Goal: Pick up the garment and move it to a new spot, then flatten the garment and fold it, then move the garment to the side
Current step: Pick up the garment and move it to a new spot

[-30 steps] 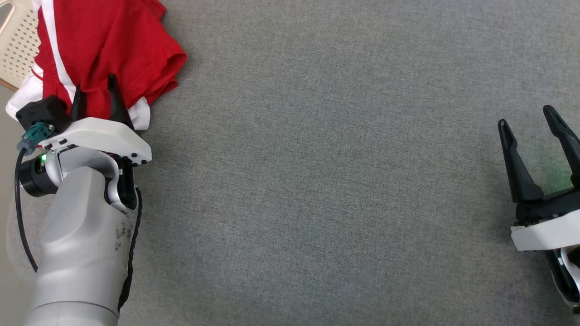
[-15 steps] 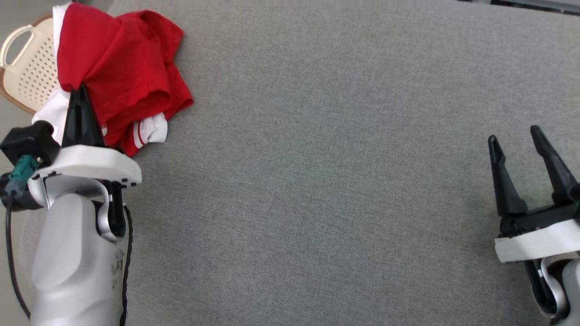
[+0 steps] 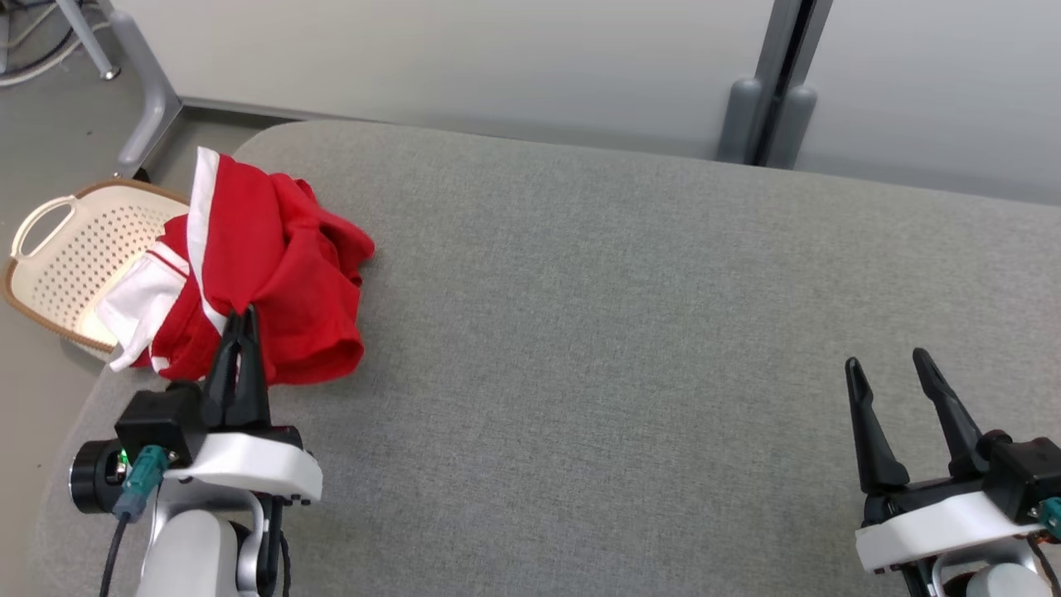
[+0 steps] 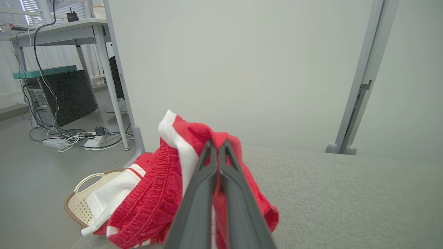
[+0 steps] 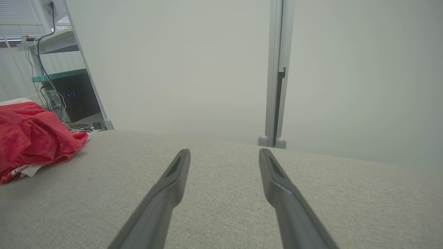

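Pale partition wall [image 3: 464, 75] ran along far side, plain, evenly lit. Grey vertical post [image 3: 775, 66] split it, two rounded feet at base. Wide grey fabric surface [image 3: 622, 290] lay in front, near-left corner rounded. Smooth grey floor [image 3: 58, 166] at left. Grey-legged desk [image 4: 76, 29] stood beyond, black computer tower [image 4: 71, 97] beneath, cables [image 4: 72, 138] tangled on floor. Window blinds [image 4: 10, 7] bright with daylight behind desk.

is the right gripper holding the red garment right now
No, the right gripper stands open and empty above the grey surface, well apart from the red garment.
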